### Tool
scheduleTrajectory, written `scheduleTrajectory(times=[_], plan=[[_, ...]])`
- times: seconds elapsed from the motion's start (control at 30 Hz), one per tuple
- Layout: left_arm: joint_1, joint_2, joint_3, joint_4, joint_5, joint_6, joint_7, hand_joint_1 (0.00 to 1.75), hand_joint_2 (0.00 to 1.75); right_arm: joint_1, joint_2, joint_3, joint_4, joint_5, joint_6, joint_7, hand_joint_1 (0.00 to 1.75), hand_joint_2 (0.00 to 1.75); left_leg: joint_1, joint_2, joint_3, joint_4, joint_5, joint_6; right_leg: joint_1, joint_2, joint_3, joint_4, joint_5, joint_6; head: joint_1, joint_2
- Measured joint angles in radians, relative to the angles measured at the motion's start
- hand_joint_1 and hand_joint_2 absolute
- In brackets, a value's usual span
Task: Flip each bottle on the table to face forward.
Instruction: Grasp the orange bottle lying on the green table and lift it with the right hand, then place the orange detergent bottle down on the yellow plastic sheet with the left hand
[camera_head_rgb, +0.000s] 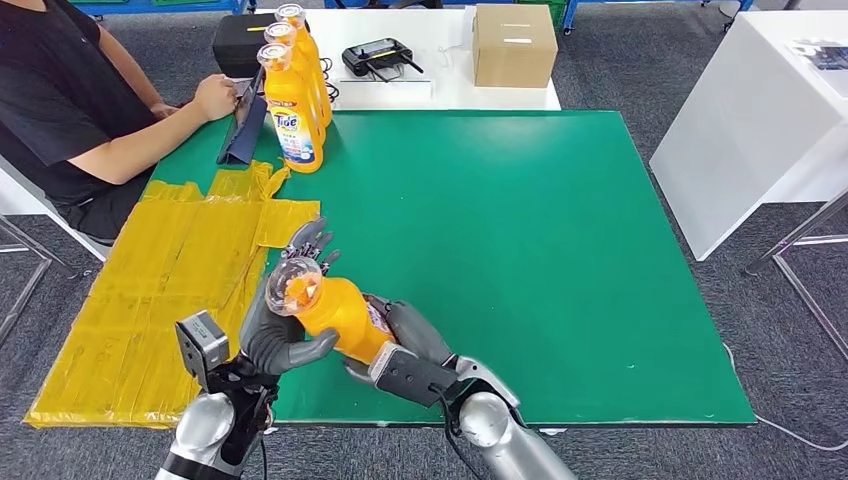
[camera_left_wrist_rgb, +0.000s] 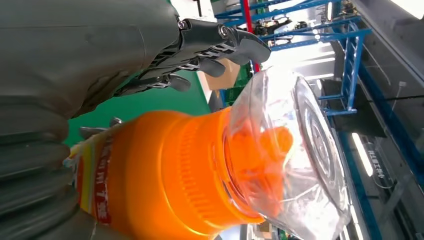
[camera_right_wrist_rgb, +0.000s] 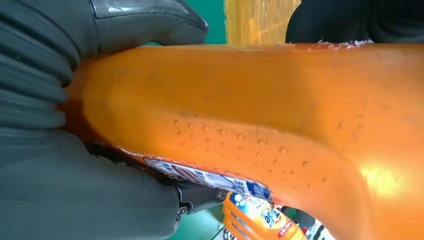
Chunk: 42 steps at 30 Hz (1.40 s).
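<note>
The right hand clamps the orange bottle (camera_head_rgb: 335, 312) above the green table's (camera_head_rgb: 560, 250) near edge, left hand (camera_head_rgb: 275, 330) open beside its neck, right hand (camera_head_rgb: 405, 350) under its base, long axis tilting cap-first toward the left

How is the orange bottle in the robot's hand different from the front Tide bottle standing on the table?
The held bottle is lifted off the table and tilted, gripped by the right hand; the front Tide bottle stands upright, untouched. The Tide bottle's label faces the camera; the held bottle's mostly doesn't. Both are orange with clear caps.
</note>
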Motion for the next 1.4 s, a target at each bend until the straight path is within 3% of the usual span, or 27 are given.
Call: scheduleTrajectory(times=[0.43,0.57,1.37,1.4], plan=[[0.000,0.000,-0.012,0.000,0.000,0.003,-0.003,0.00,1.75,-0.024,-0.003,0.071,0.053,-0.006,-0.003,0.001,1.75,1.75,0.000,-0.001,0.000,0.000,0.000,0.000,0.000,0.000,0.000,0.000,0.000,0.000,0.000,0.000],[0.001,0.001,-0.012,0.000,0.000,0.005,-0.004,1.73,1.75,-0.034,-0.003,0.083,0.069,-0.012,-0.003,0.002,1.75,1.75,0.000,-0.001,0.000,0.000,0.000,0.000,0.000,0.000,0.000,0.000,0.000,0.000,0.000,0.000],[-0.025,0.049,-0.027,0.059,-0.060,-0.071,-0.030,1.75,1.75,-0.054,-0.005,0.110,0.166,-0.024,-0.004,-0.013,1.75,1.75,0.000,-0.001,0.000,0.000,0.000,0.000,0.000,0.000,0.000,0.000,0.000,0.000,0.000,0.000],[-0.025,0.050,-0.027,0.060,-0.061,-0.072,-0.030,1.75,1.75,-0.054,-0.005,0.110,0.168,-0.024,-0.004,-0.014,1.57,1.75,0.000,-0.001,0.000,0.000,0.000,0.000,0.000,0.000,0.000,0.000,0.000,0.000,0.000,0.000]])
